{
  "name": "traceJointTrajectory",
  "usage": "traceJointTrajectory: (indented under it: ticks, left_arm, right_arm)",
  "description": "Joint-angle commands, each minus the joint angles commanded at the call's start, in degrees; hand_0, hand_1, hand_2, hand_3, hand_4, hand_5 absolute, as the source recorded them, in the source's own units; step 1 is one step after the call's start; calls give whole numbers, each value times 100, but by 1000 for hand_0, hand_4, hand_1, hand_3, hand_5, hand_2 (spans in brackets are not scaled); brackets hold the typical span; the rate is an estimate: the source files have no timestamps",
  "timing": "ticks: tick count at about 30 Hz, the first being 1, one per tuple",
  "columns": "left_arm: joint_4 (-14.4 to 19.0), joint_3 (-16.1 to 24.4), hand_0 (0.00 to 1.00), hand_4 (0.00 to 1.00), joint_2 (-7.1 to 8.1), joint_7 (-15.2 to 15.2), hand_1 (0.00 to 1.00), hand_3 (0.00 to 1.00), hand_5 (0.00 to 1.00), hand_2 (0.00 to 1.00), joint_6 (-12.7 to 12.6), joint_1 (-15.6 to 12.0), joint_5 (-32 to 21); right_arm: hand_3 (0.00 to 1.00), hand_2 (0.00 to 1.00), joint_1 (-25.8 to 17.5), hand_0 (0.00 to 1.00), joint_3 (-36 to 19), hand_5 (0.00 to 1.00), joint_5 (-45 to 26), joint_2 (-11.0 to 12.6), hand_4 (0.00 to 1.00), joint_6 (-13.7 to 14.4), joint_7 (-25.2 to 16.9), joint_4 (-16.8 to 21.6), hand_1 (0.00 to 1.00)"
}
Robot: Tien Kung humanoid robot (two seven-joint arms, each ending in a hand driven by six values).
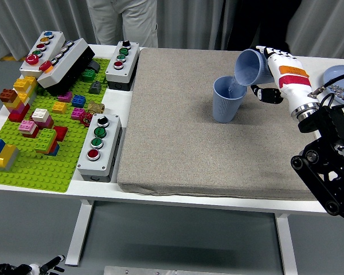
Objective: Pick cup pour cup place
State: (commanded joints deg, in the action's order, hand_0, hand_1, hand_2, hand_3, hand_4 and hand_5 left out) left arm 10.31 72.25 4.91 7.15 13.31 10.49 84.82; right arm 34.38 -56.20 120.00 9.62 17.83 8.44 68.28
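Two blue ribbed cups are on the right half of the grey mat. One cup stands upright on the mat. My right hand is shut on the second cup, which is tipped steeply on its side with its mouth down-left over the rim of the standing cup. The two rims look very close or touching. My left hand is partly in view at the bottom left.
A green baseplate with several coloured bricks lies at the left. Button boxes stand beside it. A blue bowl sits at the right edge. A person stands behind the table.
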Motion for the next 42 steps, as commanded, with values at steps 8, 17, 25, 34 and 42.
traceJointTrajectory:
  ticks: [8, 17, 25, 34, 42]
  left_arm:
    - [0, 2, 848, 595, 3, 3, 864, 777, 998, 884, 3, -2, 6]
    - [0, 38, 849, 596, 1, 2, 864, 775, 998, 884, 3, 3, 44]
    - [0, 51, 850, 595, 2, 5, 865, 776, 998, 884, 6, 21, 54]
    - [0, 69, 850, 595, 0, 7, 865, 776, 998, 884, 4, 47, 69]
    - [0, 91, 850, 596, 0, 6, 865, 776, 998, 884, 0, 67, 73]
  right_arm:
    - [622, 526, 14, 745, 34, 2, 85, 36, 664, 27, 1, 9, 645]
    - [619, 525, 74, 752, 114, 2, 85, 143, 664, 43, -34, 24, 645]
    - [617, 525, 165, 753, 248, 2, 60, 275, 662, 47, -35, 37, 648]
    - [613, 524, 273, 754, 422, 2, 36, 397, 664, 133, -45, 9, 647]
    - [611, 520, 323, 756, 559, 2, 15, 508, 664, 275, -179, -71, 647]
